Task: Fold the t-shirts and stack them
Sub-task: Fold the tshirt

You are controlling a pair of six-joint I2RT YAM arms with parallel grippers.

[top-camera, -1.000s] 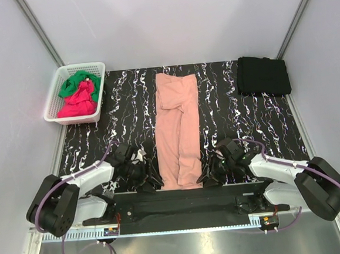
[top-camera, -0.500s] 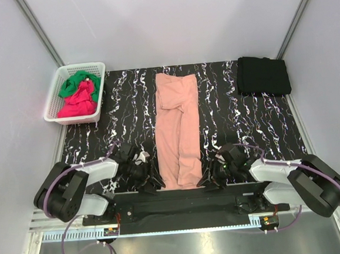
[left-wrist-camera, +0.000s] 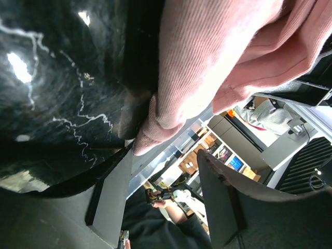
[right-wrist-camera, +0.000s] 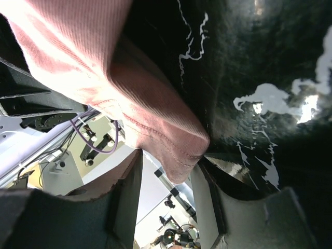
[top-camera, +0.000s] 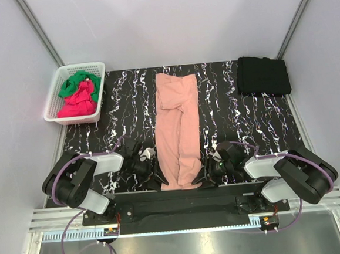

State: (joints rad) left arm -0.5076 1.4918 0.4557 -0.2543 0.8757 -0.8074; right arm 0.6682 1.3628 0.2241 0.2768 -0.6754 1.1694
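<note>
The salmon-pink t-shirt (top-camera: 178, 123) lies folded into a long narrow strip down the middle of the black marbled table (top-camera: 246, 127). My left gripper (top-camera: 157, 178) is at its near left corner and my right gripper (top-camera: 205, 174) at its near right corner. In the left wrist view the shirt's hem (left-wrist-camera: 150, 132) lies just ahead of my open left gripper (left-wrist-camera: 166, 192). In the right wrist view the shirt's hem corner (right-wrist-camera: 174, 148) hangs between the tips of my open right gripper (right-wrist-camera: 168, 199), not clamped. The chest print is hidden.
A white basket (top-camera: 58, 91) at the back left holds a green tee (top-camera: 77, 82) and a magenta-red tee (top-camera: 77, 103). A folded black tee (top-camera: 263, 75) lies at the back right. The table's near edge and a black rail (top-camera: 187, 199) lie just on the near side of the grippers.
Both grippers have slid inward along the near edge to the shirt's two near corners. The near hem looks slightly bunched.
</note>
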